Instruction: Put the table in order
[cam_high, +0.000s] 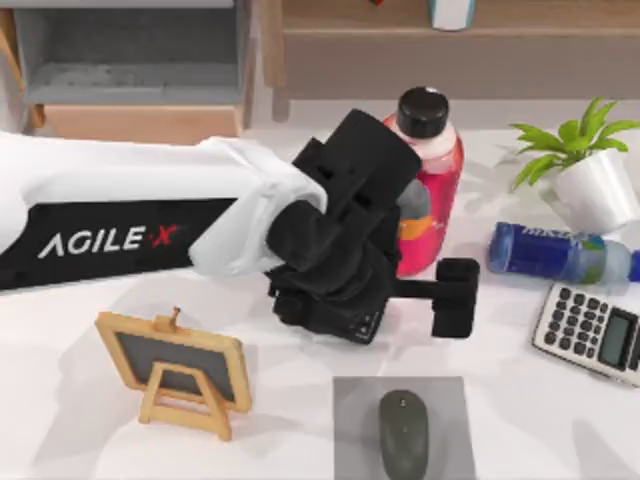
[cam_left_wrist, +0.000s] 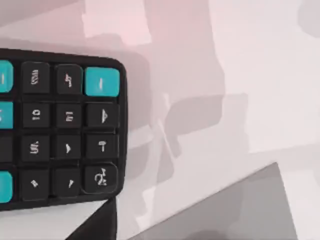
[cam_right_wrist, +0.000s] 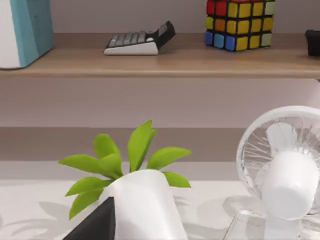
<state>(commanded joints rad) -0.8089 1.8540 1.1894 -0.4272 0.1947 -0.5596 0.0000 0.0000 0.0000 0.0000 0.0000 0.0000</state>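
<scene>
The table (cam_high: 300, 420), a smooth matte white desktop, is spreading beneath everything. My left arm's gripper (cam_high: 455, 297) is hovering mid-table with fingers apart, masking a red bottle (cam_high: 440, 190). A rectangular keyed calculator (cam_high: 592, 332) and rounded grey mouse (cam_high: 403, 432) are lying nearby.

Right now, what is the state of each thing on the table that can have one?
Red bottle: upright, black cap on.
Blue bottle: lying on its side.
Potted plant: tilted.
Small chalkboard easel: standing.
Calculator: lying flat, keys up.
Mouse: on the grey pad.
Left gripper: open, beside the red bottle.
</scene>
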